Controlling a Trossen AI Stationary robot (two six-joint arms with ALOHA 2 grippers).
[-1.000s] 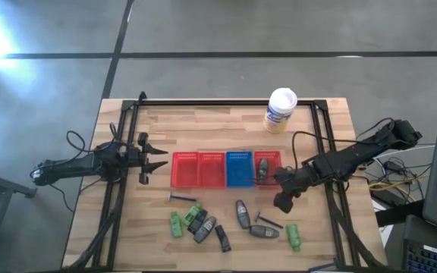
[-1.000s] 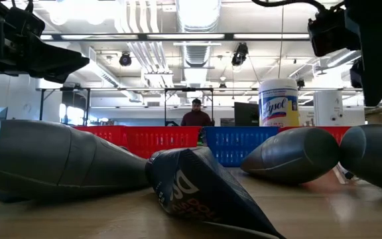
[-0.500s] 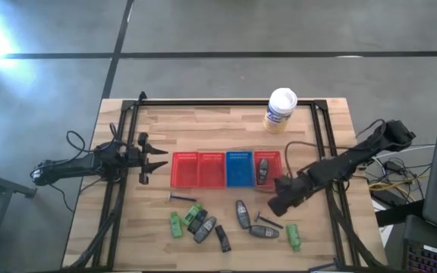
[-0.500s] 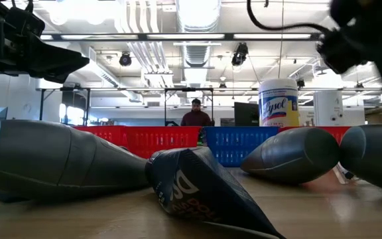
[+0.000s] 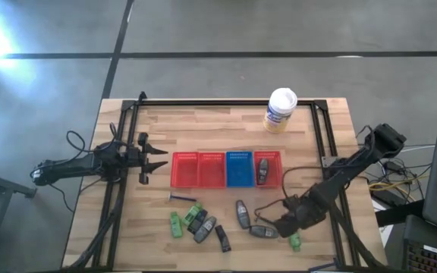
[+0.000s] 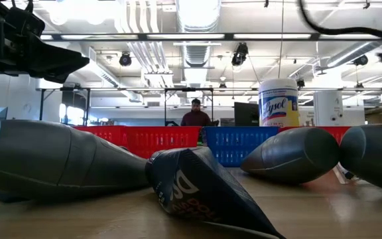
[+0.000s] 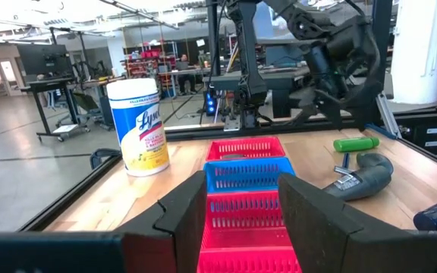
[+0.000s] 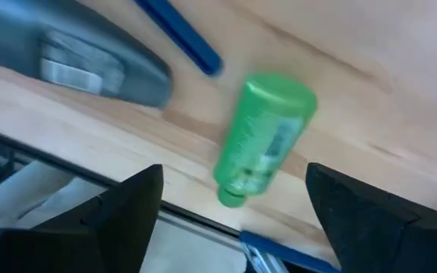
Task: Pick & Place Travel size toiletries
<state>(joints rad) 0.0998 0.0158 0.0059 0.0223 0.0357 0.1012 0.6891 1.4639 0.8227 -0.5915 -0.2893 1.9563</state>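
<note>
My right gripper [image 5: 288,229] has dropped from the baskets [image 5: 227,168] to a green bottle [image 8: 264,135], fingers spread astride it; grey tube [image 8: 74,57] adjacent. Left gripper [image 5: 152,161] spread, idle.

You have small bright green plastic bottles [image 5: 176,224], dark grey oval tubes [image 5: 241,214] and a thin black stick-like piece [image 5: 223,238] lying flat in a loose scatter on the wood. One grey tube [image 5: 262,170] lies in a basket. One green bottle [image 8: 264,136] lies alone near the edge.
</note>
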